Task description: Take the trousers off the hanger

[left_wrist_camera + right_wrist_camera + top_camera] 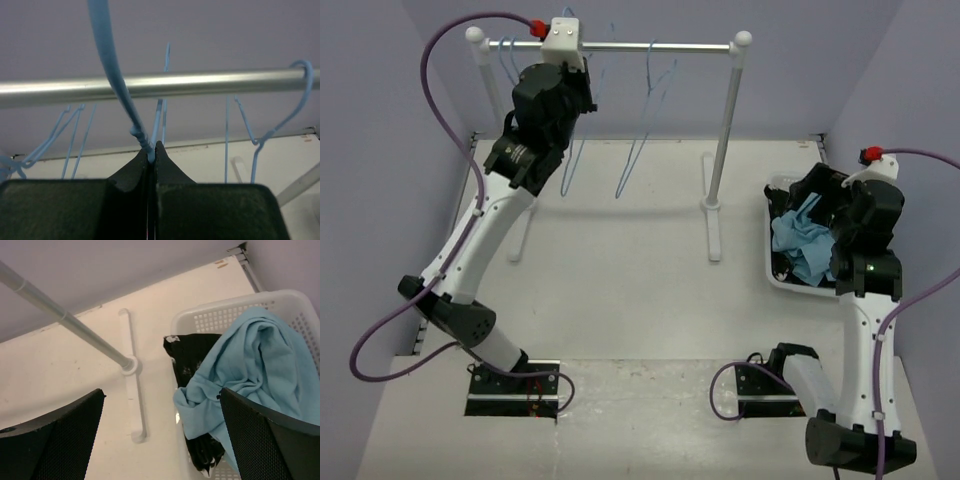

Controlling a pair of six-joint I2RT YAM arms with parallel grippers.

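The light-blue trousers lie crumpled in the white basket, on top of a black garment. They also show in the top view. My right gripper is open and empty, hovering over the basket's left side with one finger above the trousers. My left gripper is shut on the twisted neck of a pale-blue wire hanger, whose hook curves over the metal rail. In the top view the left gripper is up at the rail.
Other bare blue hangers hang on the rail, three seen from above. The rack's post and white foot stand left of the basket. Walls close in at back and sides.
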